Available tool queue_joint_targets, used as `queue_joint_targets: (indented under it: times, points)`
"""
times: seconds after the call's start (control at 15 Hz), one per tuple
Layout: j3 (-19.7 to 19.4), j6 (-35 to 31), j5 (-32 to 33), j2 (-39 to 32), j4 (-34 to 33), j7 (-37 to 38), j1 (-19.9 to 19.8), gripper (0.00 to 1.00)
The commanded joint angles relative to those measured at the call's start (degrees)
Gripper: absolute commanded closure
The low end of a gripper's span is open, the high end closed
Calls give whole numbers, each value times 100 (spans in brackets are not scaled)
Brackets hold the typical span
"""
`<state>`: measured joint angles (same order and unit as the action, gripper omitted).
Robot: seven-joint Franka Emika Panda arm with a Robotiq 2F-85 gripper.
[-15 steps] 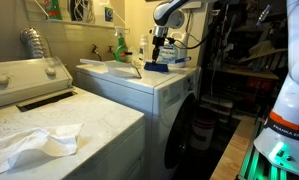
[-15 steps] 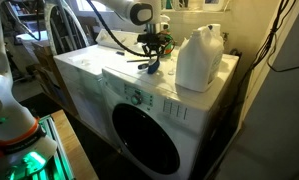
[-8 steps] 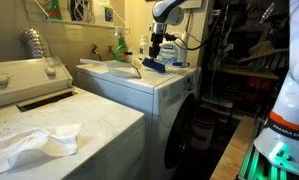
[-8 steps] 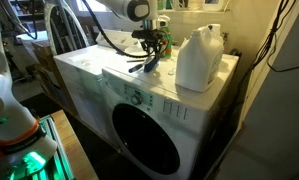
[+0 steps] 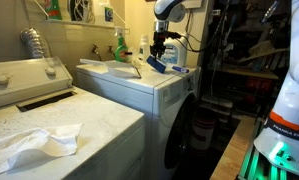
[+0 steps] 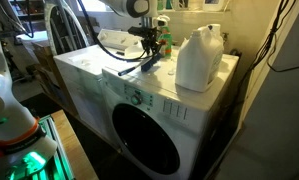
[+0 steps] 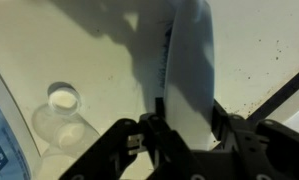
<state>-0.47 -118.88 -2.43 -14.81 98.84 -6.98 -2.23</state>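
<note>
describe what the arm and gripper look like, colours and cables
The arm is made of white, rounded segments with a dark round cap at one joint. Black cables loop off it near the wrist. The gripper is black, with blocky, angular fingers. No markings are readable.

White jug (image 6: 197, 58) on the washer (image 6: 89, 70); crumpled cloth (image 5: 34, 145) on the dryer (image 5: 104, 118)
</note>
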Motion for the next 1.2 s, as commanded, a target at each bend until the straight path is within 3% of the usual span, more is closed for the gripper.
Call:
queue_joint_targets:
  times: [0.0,0.6,0.73,0.87,1.13]
  points:
    - [-104,359,80,-172,-208,469,-3,80]
    - [-141,388,5,-553,-499,442,-86,80]
    - [-137,398,51,-565,-506,399,-72,30]
    - [-122,372,55,-502,-411,366,-58,26]
    - [-85,326,65,-350,-184,324,-20,1]
